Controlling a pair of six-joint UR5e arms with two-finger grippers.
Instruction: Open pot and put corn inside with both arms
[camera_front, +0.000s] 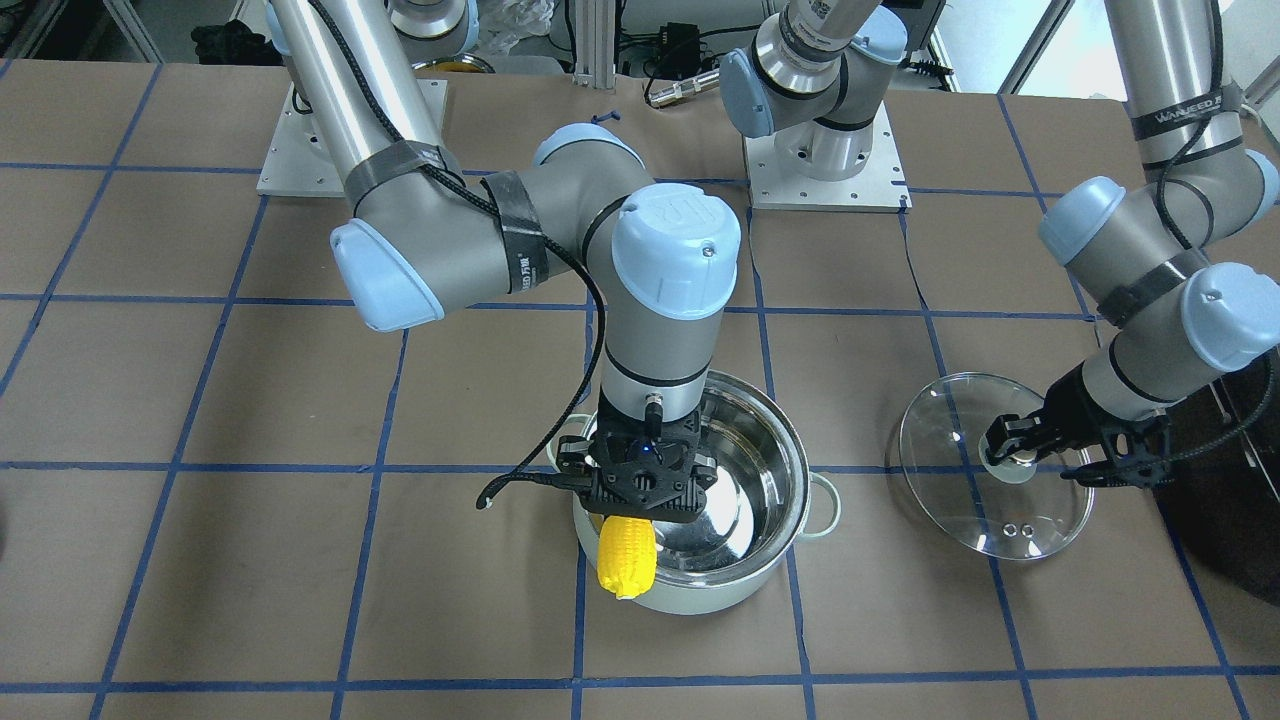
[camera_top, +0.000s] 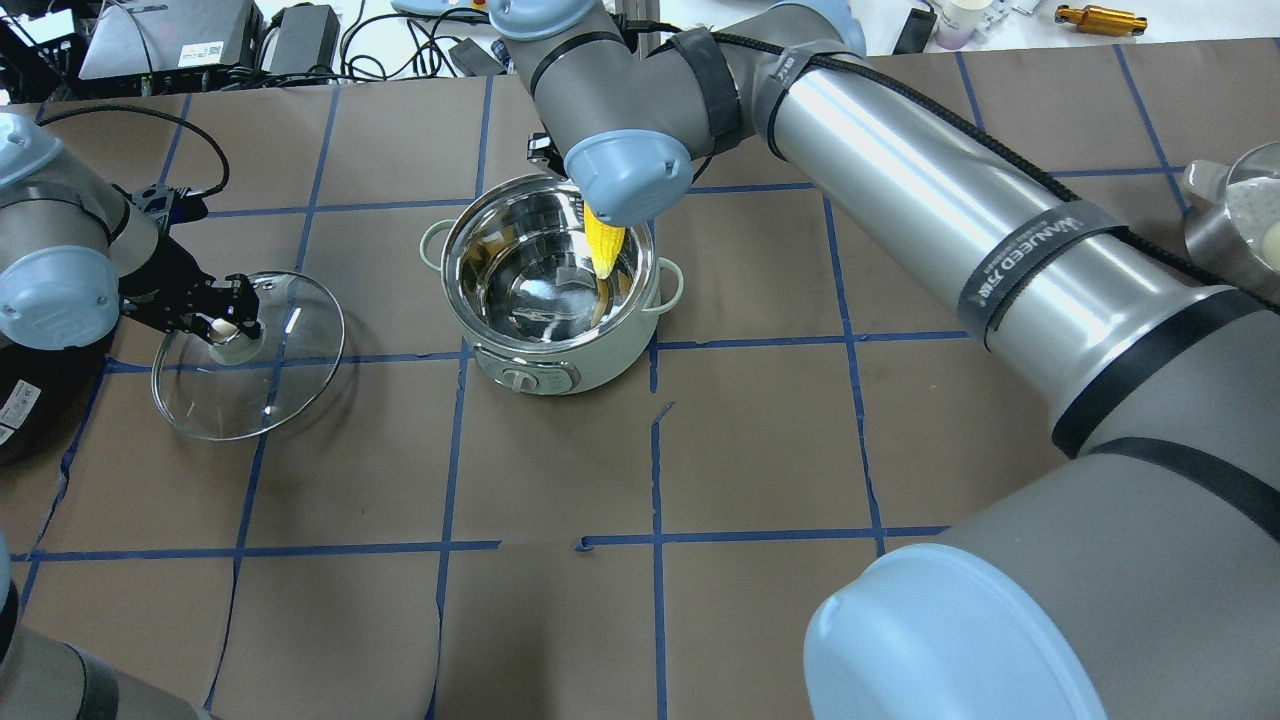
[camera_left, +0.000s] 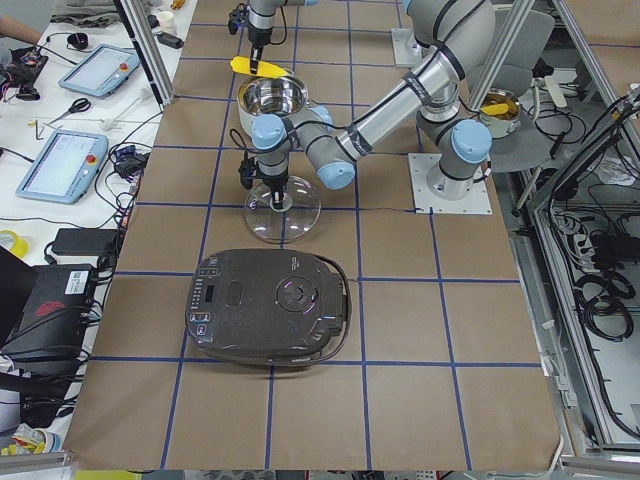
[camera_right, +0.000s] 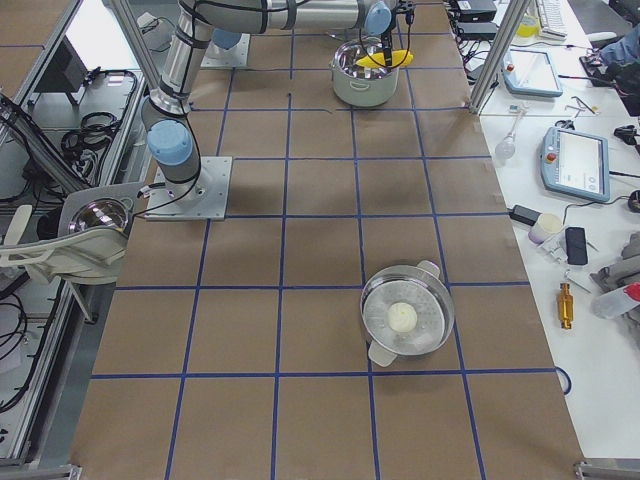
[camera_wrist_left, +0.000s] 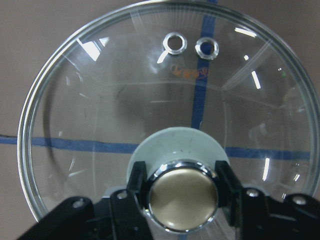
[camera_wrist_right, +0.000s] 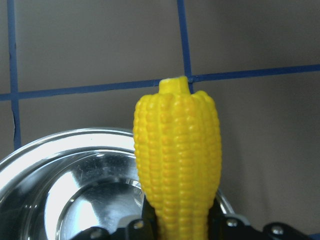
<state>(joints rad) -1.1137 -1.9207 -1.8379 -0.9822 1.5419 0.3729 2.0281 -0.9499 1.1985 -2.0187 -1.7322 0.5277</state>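
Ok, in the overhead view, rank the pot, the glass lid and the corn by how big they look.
1. pot, only narrowly ahead
2. glass lid, close in width
3. corn, clearly smallest, its upper part hidden behind the right arm

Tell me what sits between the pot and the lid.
Nothing: only bare table with blue tape separates pot and lid, seen in the overhead view.
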